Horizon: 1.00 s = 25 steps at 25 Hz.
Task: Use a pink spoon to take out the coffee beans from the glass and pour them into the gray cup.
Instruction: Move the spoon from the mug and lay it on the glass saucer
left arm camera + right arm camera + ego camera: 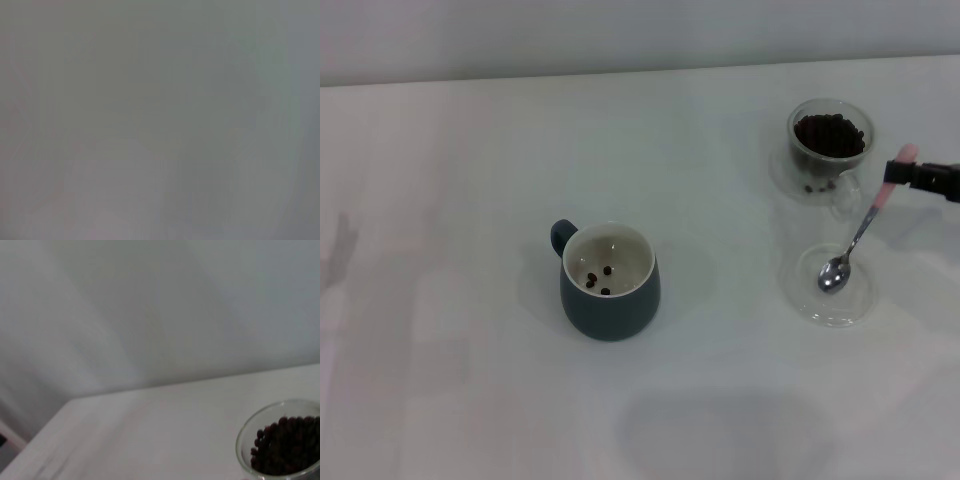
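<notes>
**Spotter:** Fingers (920,175) of your right arm are clenched on the pale end of the pink spoon (855,238), coming in from the right edge of the head view. From that grip the spoon hangs down and toward the gray cup's side, and its silver bowl sits low inside the shallow clear dish (830,285).

**Operator:** Where does that put the beans?

**Spotter:** You have the glass (832,150) just beside the fingers, on the far side, with the coffee beans (830,135) heaped near its brim. The spoon bowl looks empty. The gray cup (608,282) stands well apart across the tabletop (440,200), and only a few beans lie on its white floor, so I judge you early in the job.

**Operator:** Risks?

**Spotter:** You hold a long handle a little below its tip, so the spoon could swivel in the grip and spill a scoop during the long carry. Dipping in, the neck could catch the glass rim and nudge the glass. Your left arm is out of sight, and its wrist view shows nothing I can make out.
</notes>
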Each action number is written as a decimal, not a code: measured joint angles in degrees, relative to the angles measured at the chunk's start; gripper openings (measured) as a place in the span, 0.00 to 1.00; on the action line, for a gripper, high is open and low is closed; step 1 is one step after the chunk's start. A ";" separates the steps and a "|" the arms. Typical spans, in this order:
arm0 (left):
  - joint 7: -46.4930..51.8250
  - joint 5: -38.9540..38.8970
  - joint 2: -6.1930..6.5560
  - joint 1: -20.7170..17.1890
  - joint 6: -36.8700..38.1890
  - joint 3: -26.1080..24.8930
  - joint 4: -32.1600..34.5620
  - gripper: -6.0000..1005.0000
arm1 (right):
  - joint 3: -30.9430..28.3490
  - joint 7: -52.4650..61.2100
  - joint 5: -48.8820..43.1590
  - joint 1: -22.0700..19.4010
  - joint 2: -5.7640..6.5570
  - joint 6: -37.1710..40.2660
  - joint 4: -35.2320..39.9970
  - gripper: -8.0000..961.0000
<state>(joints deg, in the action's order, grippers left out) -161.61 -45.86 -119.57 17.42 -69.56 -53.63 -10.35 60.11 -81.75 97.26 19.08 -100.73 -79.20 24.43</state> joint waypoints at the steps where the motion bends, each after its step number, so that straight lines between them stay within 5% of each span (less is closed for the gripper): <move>1: 0.01 0.04 0.00 0.02 0.03 0.03 -0.03 0.89 | 0.00 0.01 -0.67 0.18 -0.07 0.11 0.00 0.16; 25: 0.21 0.34 -0.05 0.19 -0.29 0.16 -0.90 0.89 | -0.03 1.91 -8.06 3.04 -1.55 3.02 0.00 0.16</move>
<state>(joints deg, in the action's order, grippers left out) -161.41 -45.53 -119.62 17.61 -69.85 -53.47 -11.25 60.09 -79.83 89.21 22.12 -102.29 -76.18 24.43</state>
